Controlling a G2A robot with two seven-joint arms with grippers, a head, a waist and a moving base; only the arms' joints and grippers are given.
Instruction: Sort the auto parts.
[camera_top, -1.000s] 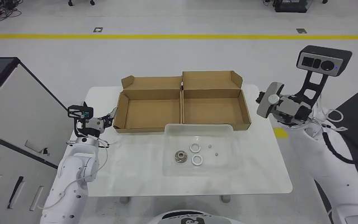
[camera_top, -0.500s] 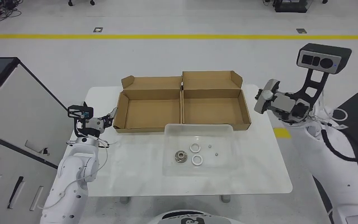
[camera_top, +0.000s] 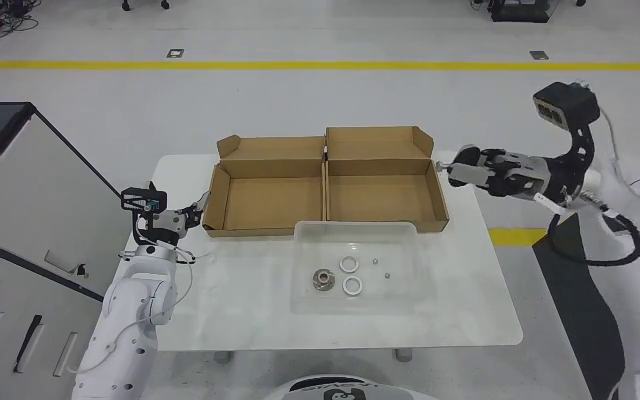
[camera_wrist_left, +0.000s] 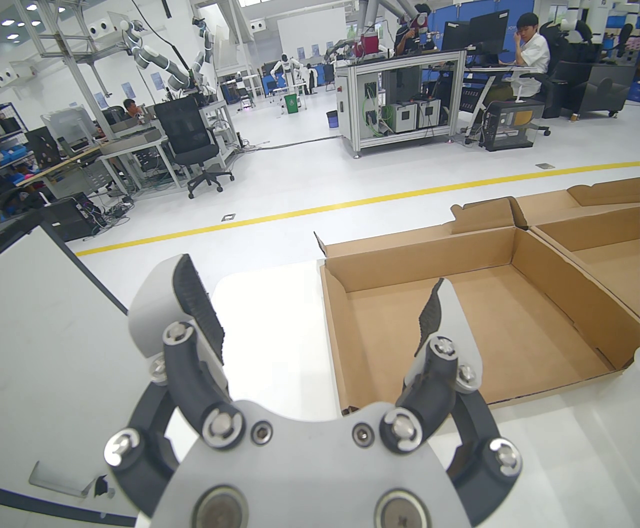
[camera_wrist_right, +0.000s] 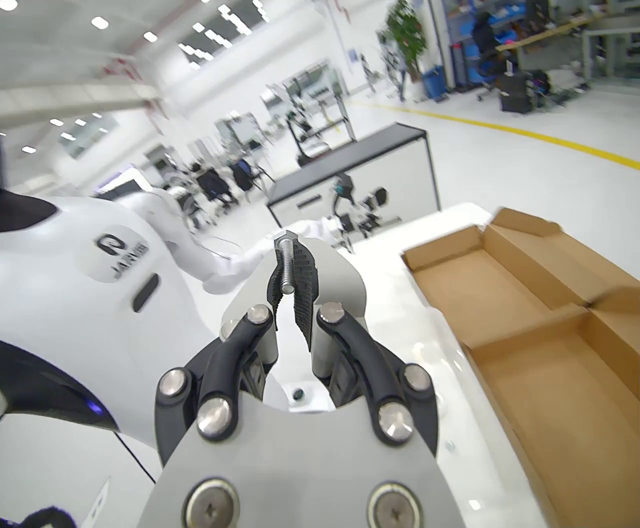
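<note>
A clear plastic tray (camera_top: 400, 292) at the table's middle holds a metal hub (camera_top: 322, 279), two white rings (camera_top: 350, 264) (camera_top: 353, 286) and two tiny parts (camera_top: 388, 270). Behind it stand two open cardboard boxes, the left box (camera_top: 270, 200) (camera_wrist_left: 475, 320) and the right box (camera_top: 385, 198) (camera_wrist_right: 565, 400), both bare inside. My right gripper (camera_top: 448, 168) (camera_wrist_right: 290, 255) hovers at the right box's outer right wall, shut on a threaded bolt (camera_wrist_right: 286, 267). My left gripper (camera_top: 200, 211) (camera_wrist_left: 312, 272) is open, just outside the left box's left wall.
The white table (camera_top: 450, 300) has free room in front of the tray and on both sides of it. The boxes' raised flaps (camera_top: 378, 143) stand along the far side. A white panel (camera_top: 50, 170) stands left of the table.
My right arm has swung in from beyond the table's right edge, and its gripper has turned and moved left up to the right box's wall. The left arm has not moved.
</note>
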